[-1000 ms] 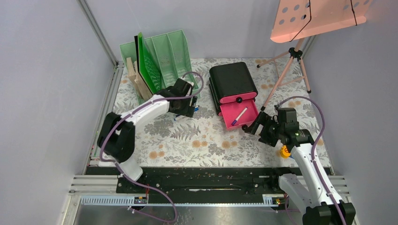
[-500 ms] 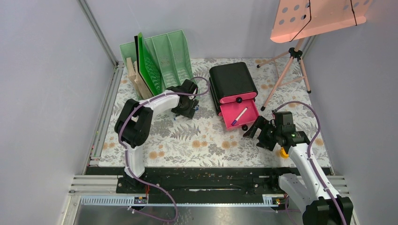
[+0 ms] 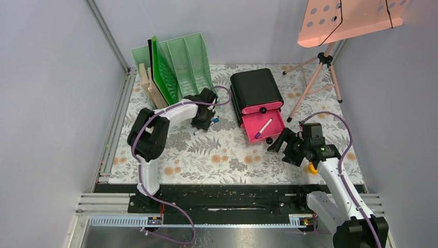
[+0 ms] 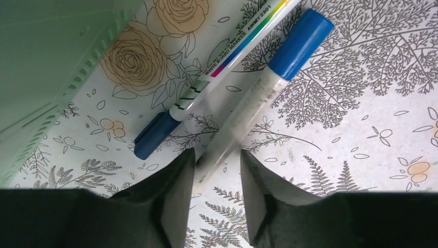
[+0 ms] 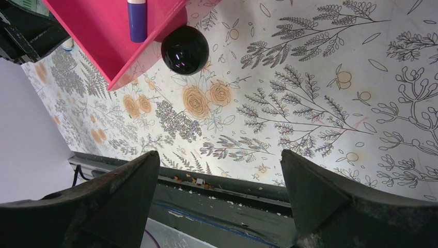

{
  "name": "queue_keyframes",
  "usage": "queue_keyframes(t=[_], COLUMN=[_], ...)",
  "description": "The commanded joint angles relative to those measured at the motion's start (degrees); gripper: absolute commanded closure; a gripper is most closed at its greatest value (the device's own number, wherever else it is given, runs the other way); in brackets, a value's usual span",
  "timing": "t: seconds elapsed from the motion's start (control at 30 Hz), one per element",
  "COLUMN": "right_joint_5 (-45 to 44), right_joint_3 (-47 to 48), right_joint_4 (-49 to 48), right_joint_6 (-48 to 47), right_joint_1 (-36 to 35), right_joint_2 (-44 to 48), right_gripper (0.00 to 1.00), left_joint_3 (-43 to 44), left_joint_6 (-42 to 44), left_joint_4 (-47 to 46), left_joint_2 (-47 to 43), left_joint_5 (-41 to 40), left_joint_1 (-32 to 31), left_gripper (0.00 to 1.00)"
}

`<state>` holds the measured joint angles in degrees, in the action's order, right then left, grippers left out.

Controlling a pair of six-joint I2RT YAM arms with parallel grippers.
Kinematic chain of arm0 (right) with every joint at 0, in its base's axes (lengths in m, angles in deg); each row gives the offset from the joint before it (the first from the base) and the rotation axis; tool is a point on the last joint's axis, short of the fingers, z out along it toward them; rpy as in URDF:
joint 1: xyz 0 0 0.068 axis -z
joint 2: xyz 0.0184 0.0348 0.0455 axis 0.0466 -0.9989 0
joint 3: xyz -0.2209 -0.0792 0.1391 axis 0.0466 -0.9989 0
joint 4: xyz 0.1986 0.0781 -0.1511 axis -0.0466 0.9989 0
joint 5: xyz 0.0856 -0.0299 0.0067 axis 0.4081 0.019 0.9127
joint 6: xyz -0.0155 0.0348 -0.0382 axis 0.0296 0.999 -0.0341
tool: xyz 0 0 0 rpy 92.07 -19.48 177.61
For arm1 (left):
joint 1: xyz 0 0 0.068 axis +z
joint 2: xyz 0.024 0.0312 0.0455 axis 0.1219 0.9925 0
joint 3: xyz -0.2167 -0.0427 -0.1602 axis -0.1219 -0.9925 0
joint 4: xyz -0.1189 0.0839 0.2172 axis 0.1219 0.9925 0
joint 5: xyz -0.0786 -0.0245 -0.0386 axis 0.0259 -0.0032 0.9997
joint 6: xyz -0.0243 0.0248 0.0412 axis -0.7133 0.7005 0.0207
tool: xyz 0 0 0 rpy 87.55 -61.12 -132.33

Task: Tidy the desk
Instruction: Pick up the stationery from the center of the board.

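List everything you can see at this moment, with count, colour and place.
desk: 1, pale floral cloth, under everything
file rack: 1, mint green, back left, boards standing in it
drawer box: 1, black with pink fronts, back centre, lower drawer open
knob: 1, black, on the open drawer's front
pen: 1, purple cap, in the open drawer
blue-capped marker: 1, clear barrel, on the cloth by the rack
whiteboard marker: 1, rainbow stripe, dark blue cap, beside the other marker
perforated board: 1, pink, on a tripod, back right
yellow object: 1, by the right arm, mostly hidden
left gripper: open, straddling the blue-capped marker
right gripper: open, before the open drawer
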<state>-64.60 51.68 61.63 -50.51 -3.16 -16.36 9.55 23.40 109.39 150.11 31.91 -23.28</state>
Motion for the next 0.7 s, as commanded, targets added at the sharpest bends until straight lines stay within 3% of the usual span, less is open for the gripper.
queue_keyframes(t=[0.0,0.2,0.4,0.67], right_joint_5=[1.2,1.9,1.7,5.4], right_joint_3=[0.9,2.2,4.5,6.4], right_joint_4=[-1.4,-0.3,3.1,5.6], right_joint_6=[-0.2,-0.5,-3.1,-4.9], right_joint_1=[0.3,0.3,0.3,0.3], right_joint_2=[0.3,0.9,3.3,6.7], right_gripper=[0.05,0.05,0.01,0.0], left_joint_3=[0.2,-8.0,-19.3,-33.9], left_joint_6=[1.2,-0.8,-6.6,-21.0], left_joint_4=[0.5,-3.3,-9.5,-20.0], left_joint_2=[-0.9,-7.7,-19.5,-38.3], left_joint_5=[3.2,10.8,19.1,30.7], left_joint_1=[0.4,0.0,-2.1,-3.0], left_gripper=[0.67,0.85,0.93,0.96])
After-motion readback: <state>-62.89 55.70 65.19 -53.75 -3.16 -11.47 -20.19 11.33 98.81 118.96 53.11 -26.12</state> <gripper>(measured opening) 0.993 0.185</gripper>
